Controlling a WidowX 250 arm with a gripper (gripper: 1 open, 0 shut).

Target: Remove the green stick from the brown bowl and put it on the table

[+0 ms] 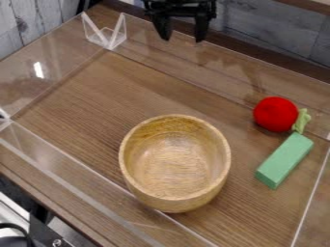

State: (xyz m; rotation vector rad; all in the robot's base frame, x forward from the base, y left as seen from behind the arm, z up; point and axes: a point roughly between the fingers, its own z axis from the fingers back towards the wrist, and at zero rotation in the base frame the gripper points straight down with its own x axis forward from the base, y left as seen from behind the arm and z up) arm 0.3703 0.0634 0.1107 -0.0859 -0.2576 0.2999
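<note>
The green stick point(285, 160) lies flat on the table point(116, 96) at the right, outside the brown bowl point(176, 161) and close to the right acrylic wall. The bowl stands near the front middle with nothing inside it. My gripper point(180, 26) hangs at the top of the view, over the table's far edge, well away from bowl and stick. Its two dark fingers point down and stand open with nothing between them.
A red ball point(273, 113) with a small yellow-green piece point(303, 122) rests just behind the stick. Low clear acrylic walls point(39, 72) edge the table, with a clear bracket point(103, 31) at the back left corner.
</note>
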